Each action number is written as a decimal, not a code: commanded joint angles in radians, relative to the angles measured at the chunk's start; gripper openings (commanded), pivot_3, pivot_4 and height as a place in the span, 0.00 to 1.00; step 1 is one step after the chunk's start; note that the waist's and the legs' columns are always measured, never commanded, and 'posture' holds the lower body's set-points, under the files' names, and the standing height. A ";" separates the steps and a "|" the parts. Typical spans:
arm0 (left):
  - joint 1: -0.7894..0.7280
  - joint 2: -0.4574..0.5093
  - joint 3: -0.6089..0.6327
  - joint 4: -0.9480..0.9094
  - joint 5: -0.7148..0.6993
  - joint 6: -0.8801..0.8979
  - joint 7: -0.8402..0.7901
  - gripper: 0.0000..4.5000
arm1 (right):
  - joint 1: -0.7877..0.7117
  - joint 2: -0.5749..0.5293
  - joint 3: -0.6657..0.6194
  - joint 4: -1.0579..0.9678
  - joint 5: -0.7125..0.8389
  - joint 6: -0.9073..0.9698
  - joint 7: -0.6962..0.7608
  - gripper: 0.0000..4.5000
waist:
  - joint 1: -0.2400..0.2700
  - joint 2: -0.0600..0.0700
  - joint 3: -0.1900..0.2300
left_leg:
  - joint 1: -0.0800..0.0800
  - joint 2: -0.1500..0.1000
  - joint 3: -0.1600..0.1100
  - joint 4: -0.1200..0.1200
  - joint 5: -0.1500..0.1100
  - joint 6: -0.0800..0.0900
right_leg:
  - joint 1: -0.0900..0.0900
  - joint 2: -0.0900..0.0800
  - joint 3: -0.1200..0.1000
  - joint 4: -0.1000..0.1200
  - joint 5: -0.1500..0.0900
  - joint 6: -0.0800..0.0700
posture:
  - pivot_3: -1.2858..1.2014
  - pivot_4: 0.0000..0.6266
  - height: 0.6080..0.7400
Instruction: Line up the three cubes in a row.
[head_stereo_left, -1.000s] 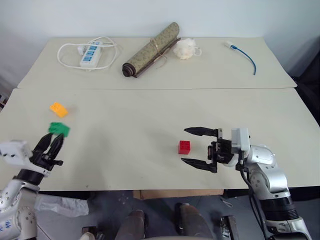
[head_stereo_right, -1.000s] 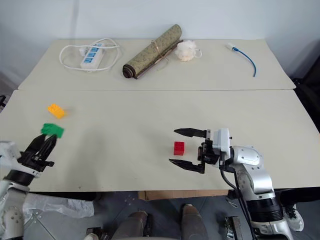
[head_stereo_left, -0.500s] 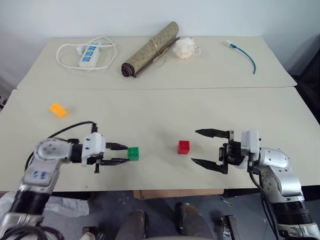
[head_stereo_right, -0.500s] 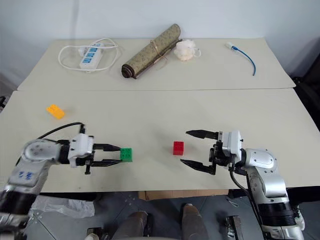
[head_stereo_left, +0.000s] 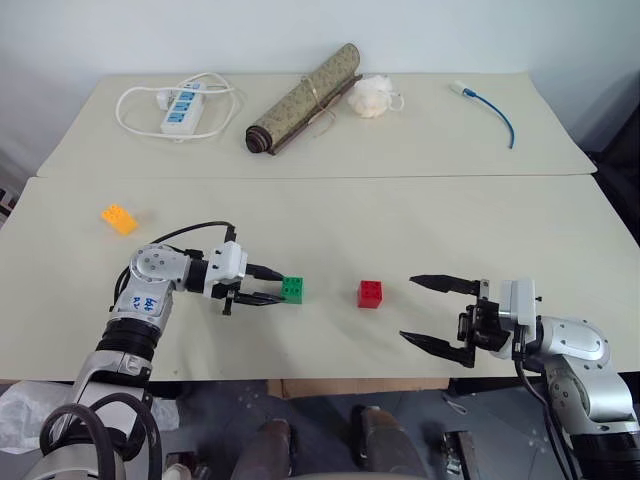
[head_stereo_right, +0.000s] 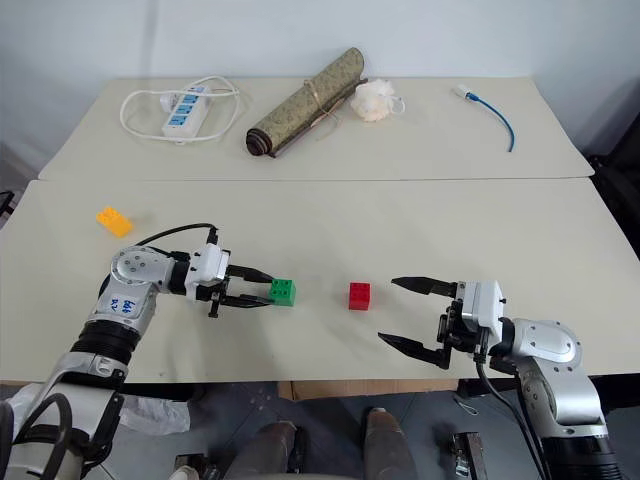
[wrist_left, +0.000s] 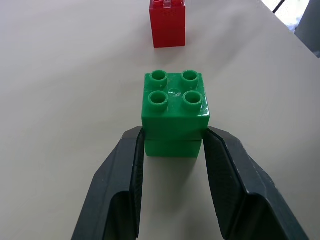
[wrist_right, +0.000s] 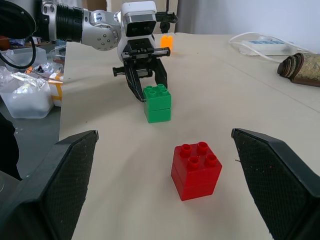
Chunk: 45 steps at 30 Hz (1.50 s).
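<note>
Your near bench (head_stereo_left: 330, 215) carries green cube (head_stereo_left: 294, 290), red cube (head_stereo_left: 369, 294), orange-yellow cube (head_stereo_left: 118, 218). Far bench (head_stereo_left: 420, 130): power strip (head_stereo_left: 180, 108), rolled mat (head_stereo_left: 302, 99), white ball (head_stereo_left: 372, 96), blue cable (head_stereo_left: 495, 112).

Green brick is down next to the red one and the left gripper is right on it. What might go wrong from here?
1. The left gripper fingers flank the green cube tightly; pulling back before they clear could drag or tip it.
2. The open right gripper sits near the red cube; a stray move might knock it.
3. The orange-yellow cube lies far off; bringing it in could bump the green one.
</note>
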 joint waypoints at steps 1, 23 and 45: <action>0.007 0.004 0.032 -0.009 -0.009 -0.007 0.015 0.60 | 0.008 0.006 0.003 -0.043 0.017 0.001 -0.004 1.00 | 0.000 0.000 0.000 | -0.001 0.000 0.000 0.001 0.000 0.000 | 0.000 0.000 0.000 0.000 0.000 0.000 | 0.52 0.24 1.00; 1.008 -0.234 0.978 -0.739 -0.283 0.323 0.920 1.00 | -0.210 0.174 0.149 -0.028 0.021 0.025 -0.031 1.00 | -0.010 -0.004 0.000 | -0.006 0.002 -0.006 0.004 -0.004 0.000 | -0.001 0.000 -0.001 -0.005 0.000 0.000 | 0.52 0.24 1.00; 0.228 -0.167 0.663 -0.513 -0.090 0.693 1.533 1.00 | -0.231 0.191 0.187 -0.004 -0.014 -0.015 -0.039 1.00 | 0.013 -0.005 -0.001 | -0.006 -0.001 -0.010 0.007 -0.002 -0.004 | -0.001 0.000 -0.007 0.002 0.000 0.000 | 0.52 0.24 1.00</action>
